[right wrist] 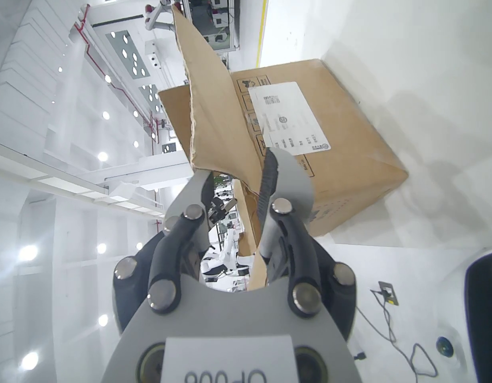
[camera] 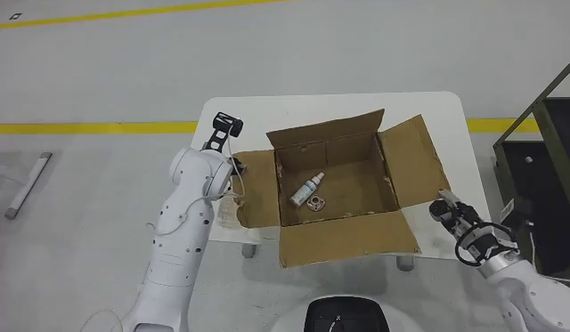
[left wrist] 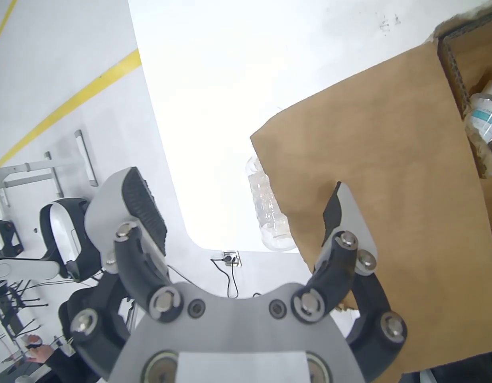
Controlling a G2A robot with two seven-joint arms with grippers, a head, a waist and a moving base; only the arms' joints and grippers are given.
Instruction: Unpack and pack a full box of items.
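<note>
The box (camera: 331, 150) sits open in the middle of the white desk (camera: 267, 114), all four flaps splayed outward. On its floor lies a small white spray bottle (camera: 307, 190) with a teal label, on its side. A little round ring-like piece (camera: 318, 203) is just beside it, towards the near wall; I can't tell what that piece is. A white shipping label (right wrist: 288, 117) is stuck on the box's outer side wall, the one facing my right arm.

My right jaws are at the near outer corner of the right flap (right wrist: 214, 113), set astride its edge. They are only narrowly spread. One finger (right wrist: 270, 177) lies close against the cardboard, and a gap shows between the card and the other finger, so they are not pinching it.

My left jaws are spread wide and hold nothing. They hang above the outer edge of the left flap (left wrist: 369, 141), one finger (left wrist: 341, 217) over the cardboard and the other over bare desk. A clear plastic bottle (left wrist: 270, 217) lies on the desk there, half tucked under that flap, close to the desk's near edge.

Around the desk is pale floor with a yellow line (camera: 98, 127) running past.
</note>
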